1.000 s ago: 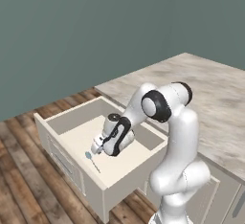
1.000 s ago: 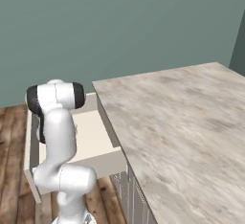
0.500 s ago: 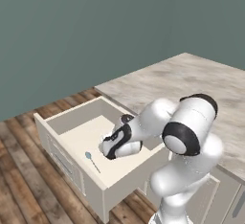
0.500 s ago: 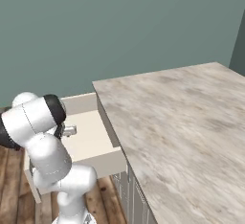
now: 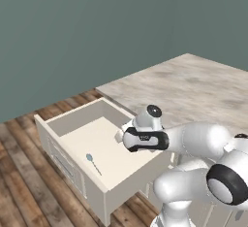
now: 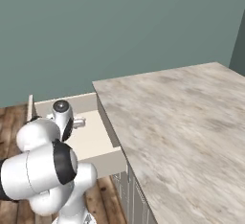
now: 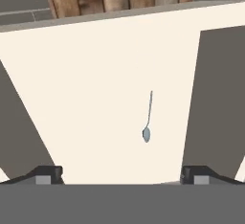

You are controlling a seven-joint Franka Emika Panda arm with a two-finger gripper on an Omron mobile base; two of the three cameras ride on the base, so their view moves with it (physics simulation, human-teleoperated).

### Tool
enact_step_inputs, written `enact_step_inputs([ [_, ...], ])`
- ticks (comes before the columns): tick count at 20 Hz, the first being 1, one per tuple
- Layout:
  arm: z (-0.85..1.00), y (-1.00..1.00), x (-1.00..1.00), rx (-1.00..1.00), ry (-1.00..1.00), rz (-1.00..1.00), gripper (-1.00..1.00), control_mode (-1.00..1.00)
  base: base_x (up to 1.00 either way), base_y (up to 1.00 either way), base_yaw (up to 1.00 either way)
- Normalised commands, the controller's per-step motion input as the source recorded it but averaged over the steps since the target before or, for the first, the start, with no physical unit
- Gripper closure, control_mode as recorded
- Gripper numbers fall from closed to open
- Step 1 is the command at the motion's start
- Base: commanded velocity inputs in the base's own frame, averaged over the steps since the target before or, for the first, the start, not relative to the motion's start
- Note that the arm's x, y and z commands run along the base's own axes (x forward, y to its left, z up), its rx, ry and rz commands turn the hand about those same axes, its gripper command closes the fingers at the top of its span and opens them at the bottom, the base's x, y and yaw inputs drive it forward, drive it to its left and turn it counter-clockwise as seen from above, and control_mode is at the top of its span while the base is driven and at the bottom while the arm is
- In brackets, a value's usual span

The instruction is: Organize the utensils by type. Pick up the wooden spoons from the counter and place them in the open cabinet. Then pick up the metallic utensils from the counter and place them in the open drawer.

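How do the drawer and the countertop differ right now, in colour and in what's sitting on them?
The open drawer has a plain cream interior; the counter is marbled beige-grey stone. The drawer holds one small grey metal spoon lying flat on its floor; the visible counter carries no utensils. The drawer sits lower, pulled out beside the counter's end. Both surfaces are flat and pale.

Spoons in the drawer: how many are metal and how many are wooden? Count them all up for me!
Grey metal spoon: 1, lying on the cream floor of the open drawer.
Wooden spoons: 0 in the drawer.
Total: 1 spoon.
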Motion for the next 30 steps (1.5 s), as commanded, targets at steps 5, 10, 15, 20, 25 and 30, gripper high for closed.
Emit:
enact_step_inputs([
  [5, 1.0, -0.03, 0.0, -0.08, 0.0, -0.06, -1.0, -1.0, 0.0, 0.0, 0.0],
  [10, 0.99, -0.19, -0.1, -0.1, 0.01, -0.12, -1.0, -1.0, 0.0, 0.0, 0.0],
  [15, 0.78, -0.61, -0.29, -0.07, 0.09, -0.2, -1.0, -1.0, 0.0, 0.0, 0.0],
  [20, 0.26, -0.8, -0.43, 0.04, 0.0, -0.43, -1.0, -1.0, 0.0, 0.0, 0.0],
  [25, 0.0, -0.56, -0.47, 0.28, -0.2, -0.42, -1.0, -1.0, 0.0, 0.0, 0.0],
  [30, 0.0, -0.17, -0.38, 0.25, -0.25, -0.2, -1.0, -1.0, 0.0, 0.0, 0.0],
])
